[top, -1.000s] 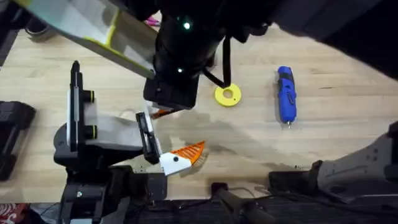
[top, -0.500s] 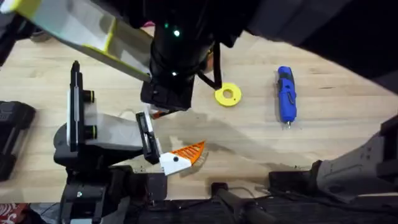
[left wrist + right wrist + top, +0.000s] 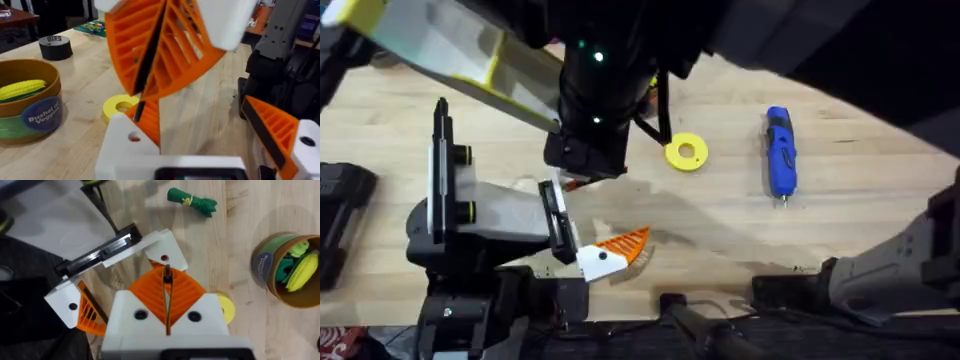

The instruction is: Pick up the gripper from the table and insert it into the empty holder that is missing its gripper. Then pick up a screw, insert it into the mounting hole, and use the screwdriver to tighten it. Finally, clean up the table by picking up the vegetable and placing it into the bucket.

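Judged the first step done, with the orange gripper wedge (image 3: 148, 120) seated in the white holder (image 3: 122, 147), low in the left wrist view. Found the right gripper (image 3: 167, 287) pinched shut on a thin dark pin, probably the screw (image 3: 139, 107), just above the mounting hole (image 3: 164, 258). Saw the left gripper (image 3: 200, 135) spread wide and holding nothing. Left to do: tightening with the screwdriver (image 3: 778, 150), lying at the overhead's right, and moving the vegetable (image 3: 192, 201), at the right wrist view's top, into the bucket (image 3: 265, 272).

The right hand (image 3: 166, 311), fingers pressed together, hovers over the open left hand (image 3: 582, 222).
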You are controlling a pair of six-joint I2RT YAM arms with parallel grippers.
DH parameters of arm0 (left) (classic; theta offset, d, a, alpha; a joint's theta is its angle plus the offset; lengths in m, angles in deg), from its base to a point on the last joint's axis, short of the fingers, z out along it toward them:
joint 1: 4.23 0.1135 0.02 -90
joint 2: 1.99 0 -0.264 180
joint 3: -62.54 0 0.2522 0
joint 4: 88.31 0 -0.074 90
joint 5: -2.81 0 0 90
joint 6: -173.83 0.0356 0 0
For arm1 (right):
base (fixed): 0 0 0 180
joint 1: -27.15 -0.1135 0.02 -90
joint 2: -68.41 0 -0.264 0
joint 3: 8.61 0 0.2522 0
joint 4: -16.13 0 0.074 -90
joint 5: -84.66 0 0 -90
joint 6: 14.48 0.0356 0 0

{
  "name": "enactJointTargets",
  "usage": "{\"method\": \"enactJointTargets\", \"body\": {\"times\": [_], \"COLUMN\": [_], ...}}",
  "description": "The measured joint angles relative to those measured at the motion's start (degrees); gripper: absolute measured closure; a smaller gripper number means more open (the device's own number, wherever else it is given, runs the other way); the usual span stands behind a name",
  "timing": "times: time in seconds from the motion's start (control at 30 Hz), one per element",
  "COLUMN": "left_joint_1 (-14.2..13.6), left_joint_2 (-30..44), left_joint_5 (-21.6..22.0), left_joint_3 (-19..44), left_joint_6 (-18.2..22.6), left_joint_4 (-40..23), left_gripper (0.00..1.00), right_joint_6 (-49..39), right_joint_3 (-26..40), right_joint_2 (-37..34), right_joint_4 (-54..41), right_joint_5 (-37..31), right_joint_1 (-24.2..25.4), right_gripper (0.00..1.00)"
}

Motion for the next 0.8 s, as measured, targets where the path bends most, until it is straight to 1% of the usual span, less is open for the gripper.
{"method": "enactJointTargets", "body": {"times": [0.8], "left_joint_1": [0.00], "left_joint_2": [0.01], "left_joint_5": [0.00], "left_joint_3": [0.00], "left_joint_6": [0.00], "left_joint_4": [0.00], "left_gripper": [0.015], "right_joint_6": [-0.61], "right_joint_3": [0.00], "right_joint_2": [-0.85], "right_joint_4": [0.46], "right_joint_5": [0.00], "right_joint_1": [-0.67], "right_gripper": [0.995]}}
